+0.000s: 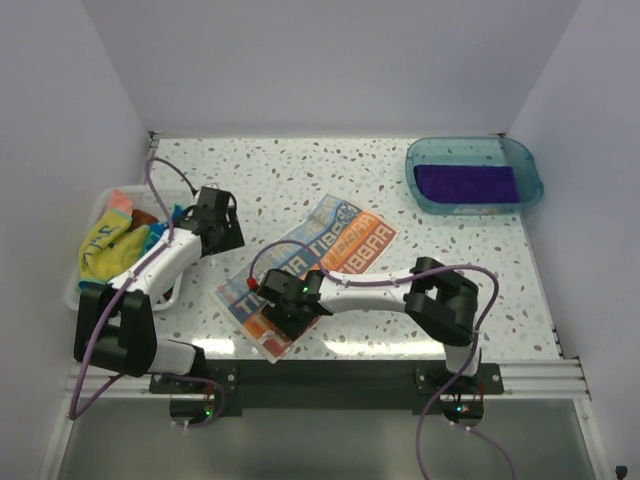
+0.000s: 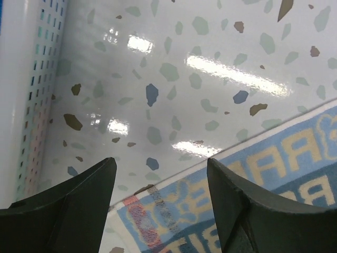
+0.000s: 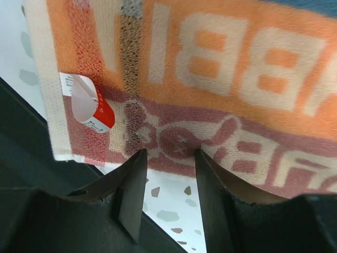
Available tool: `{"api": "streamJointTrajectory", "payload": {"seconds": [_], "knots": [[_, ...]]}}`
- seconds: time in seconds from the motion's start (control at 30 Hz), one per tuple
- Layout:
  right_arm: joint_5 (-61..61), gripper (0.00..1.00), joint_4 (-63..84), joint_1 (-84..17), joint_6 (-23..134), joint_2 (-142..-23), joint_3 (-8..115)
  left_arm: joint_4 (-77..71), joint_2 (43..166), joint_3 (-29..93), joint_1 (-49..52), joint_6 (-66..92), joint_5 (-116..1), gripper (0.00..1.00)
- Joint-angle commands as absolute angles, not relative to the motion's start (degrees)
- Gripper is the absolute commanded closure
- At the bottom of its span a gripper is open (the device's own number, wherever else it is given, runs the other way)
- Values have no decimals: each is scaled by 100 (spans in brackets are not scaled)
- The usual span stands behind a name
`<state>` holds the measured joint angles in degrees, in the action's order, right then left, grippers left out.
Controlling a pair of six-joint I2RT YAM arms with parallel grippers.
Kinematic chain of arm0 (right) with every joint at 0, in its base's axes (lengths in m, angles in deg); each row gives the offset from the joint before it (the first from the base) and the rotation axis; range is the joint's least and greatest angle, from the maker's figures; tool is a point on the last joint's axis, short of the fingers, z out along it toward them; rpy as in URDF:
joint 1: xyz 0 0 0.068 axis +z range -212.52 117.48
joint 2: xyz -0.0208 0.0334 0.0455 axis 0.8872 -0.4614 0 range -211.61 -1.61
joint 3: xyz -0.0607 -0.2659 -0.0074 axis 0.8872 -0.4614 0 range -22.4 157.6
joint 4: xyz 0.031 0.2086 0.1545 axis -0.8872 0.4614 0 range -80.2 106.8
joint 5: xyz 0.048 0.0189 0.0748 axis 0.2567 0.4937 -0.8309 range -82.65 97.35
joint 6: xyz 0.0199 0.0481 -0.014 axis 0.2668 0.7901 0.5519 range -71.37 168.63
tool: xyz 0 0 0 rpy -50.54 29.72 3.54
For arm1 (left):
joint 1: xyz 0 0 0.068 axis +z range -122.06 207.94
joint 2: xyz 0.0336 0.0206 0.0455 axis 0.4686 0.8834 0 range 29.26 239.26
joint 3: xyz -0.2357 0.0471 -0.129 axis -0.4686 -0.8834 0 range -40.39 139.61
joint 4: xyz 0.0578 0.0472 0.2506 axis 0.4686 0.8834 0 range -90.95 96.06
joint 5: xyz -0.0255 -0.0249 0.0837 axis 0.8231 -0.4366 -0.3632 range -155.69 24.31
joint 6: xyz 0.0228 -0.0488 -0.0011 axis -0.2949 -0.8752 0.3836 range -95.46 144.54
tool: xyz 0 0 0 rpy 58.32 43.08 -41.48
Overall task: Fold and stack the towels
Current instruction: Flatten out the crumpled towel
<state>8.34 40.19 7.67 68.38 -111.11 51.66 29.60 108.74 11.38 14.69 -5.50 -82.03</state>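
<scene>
Speckled tabletop [image 1: 300, 170] holds "RABBIT" towel [image 1: 340, 245]; left claw [image 2: 160, 167] and right claw [image 3: 169, 155] both apart.

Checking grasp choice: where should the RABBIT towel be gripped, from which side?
Pinch the RABBIT towel at its near hem beside the label tag, coming from the near side: it lies flat, so only edges give the right gripper a bite.

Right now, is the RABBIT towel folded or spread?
Spread: the towel lies open on the table, lettering rows showing, no fold visible.

Speckled table [image 1: 300, 170] bears a teal tray [image 1: 470, 146] far right, white basket [image 1: 72, 292] left
</scene>
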Motion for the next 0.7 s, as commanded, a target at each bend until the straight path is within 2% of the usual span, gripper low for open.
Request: {"api": "streamJointTrajectory", "payload": {"seconds": [0.0, 0.27, 0.5, 0.63, 0.67], "knots": [[990, 54, 4425, 876, 6542, -11349, 5372, 2692, 10696, 1077, 1660, -262, -8318, 25], [867, 53, 5374, 884, 6498, -10683, 4389, 2674, 10625, 1033, 1678, -244, -8169, 23], [805, 53, 5893, 744, 6226, -9839, 3720, 2718, 10765, 1225, 1669, -166, -7389, 19], [542, 53, 5745, -36, 6094, -9163, 3728, 2595, 11046, 1542, 1608, 72, -6649, 14], [533, 53, 5709, -534, 6015, -8953, 3815, 2534, 11125, 1630, 1564, 203, -6596, 13]]}}
